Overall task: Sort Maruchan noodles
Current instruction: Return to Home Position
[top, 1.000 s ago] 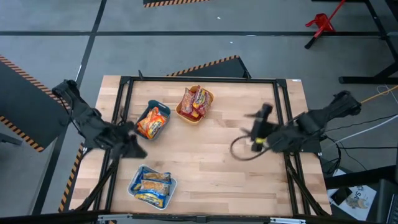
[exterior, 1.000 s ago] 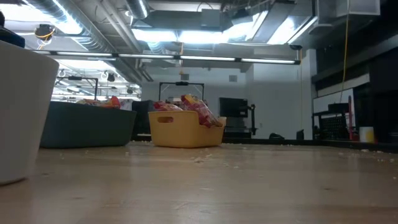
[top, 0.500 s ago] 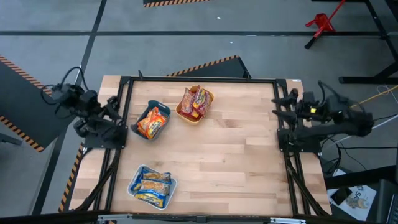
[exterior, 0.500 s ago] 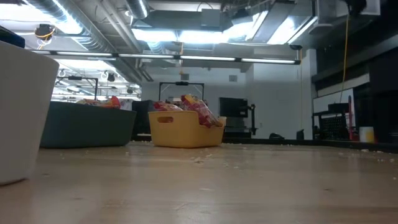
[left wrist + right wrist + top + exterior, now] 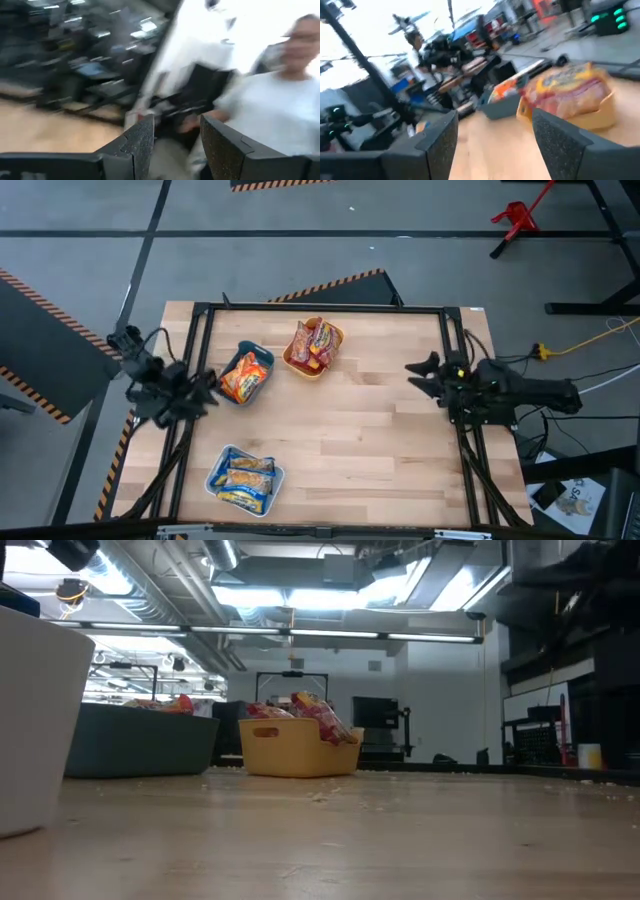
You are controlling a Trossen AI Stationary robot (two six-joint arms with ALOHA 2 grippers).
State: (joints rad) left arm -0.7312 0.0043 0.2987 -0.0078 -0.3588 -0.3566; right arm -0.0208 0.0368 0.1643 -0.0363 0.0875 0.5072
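Grey, tape-striped floor (image 5: 300, 260) under a wooden tabletop (image 5: 360, 430); left hand (image 5: 205, 383) and right hand (image 5: 420, 368) are open and empty at its side edges.
Blue noodles (image 5: 243, 474) lie in the white tray (image 5: 211, 478) by the front-left corner. Orange noodles (image 5: 240, 381) lie in the teal tray (image 5: 262, 357) near the left edge, and red noodles (image 5: 314, 340) in the yellow tray (image 5: 300, 369) near the back edge.

Table (image 5: 380, 430) pale wood planks, matt; noodle packets (image 5: 240, 383) glossy crinkly plastic; yellow bin (image 5: 290, 755) smooth matt plastic.
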